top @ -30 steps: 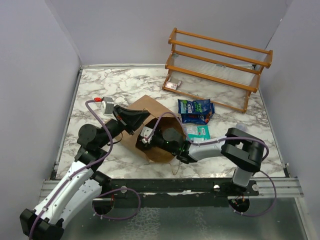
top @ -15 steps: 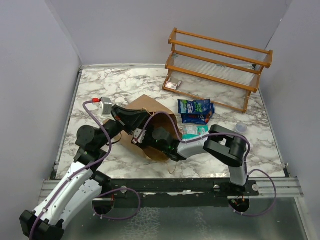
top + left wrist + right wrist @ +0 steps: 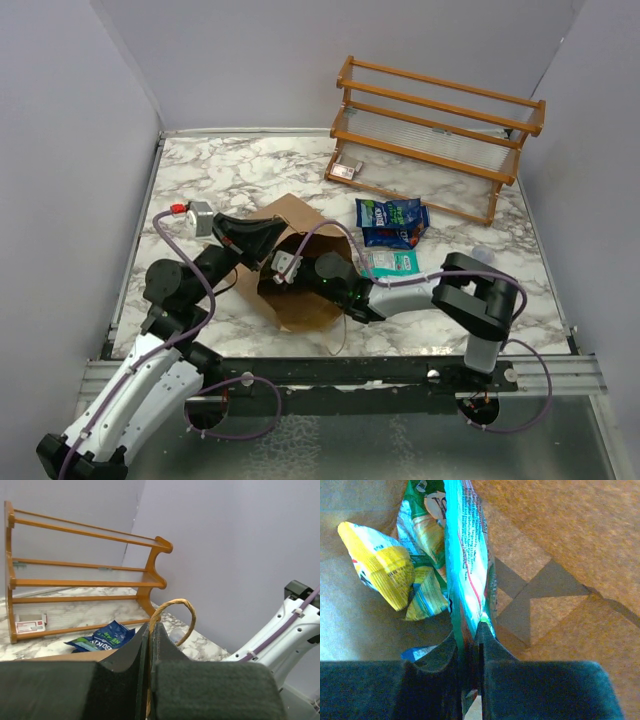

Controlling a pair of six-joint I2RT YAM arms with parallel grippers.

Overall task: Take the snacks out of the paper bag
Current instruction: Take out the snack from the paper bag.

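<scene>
The brown paper bag lies on its side, mouth toward the right. My left gripper is shut on its twisted handle and holds the mouth up; from above it sits at the bag's upper left rim. My right gripper is deep inside the bag, shut on the edge of a teal-green snack packet. A yellow packet and a green-yellow one lie behind it on the bag floor. A blue packet and a teal one lie outside on the marble.
A wooden rack stands at the back right, with a small pale box at its left foot. A clear cup stands near the right arm's elbow. Grey walls close in both sides.
My right gripper pushed deeper into the bag and closed on the teal-green packet. The left arm drew the handle slightly left, widening the mouth.
</scene>
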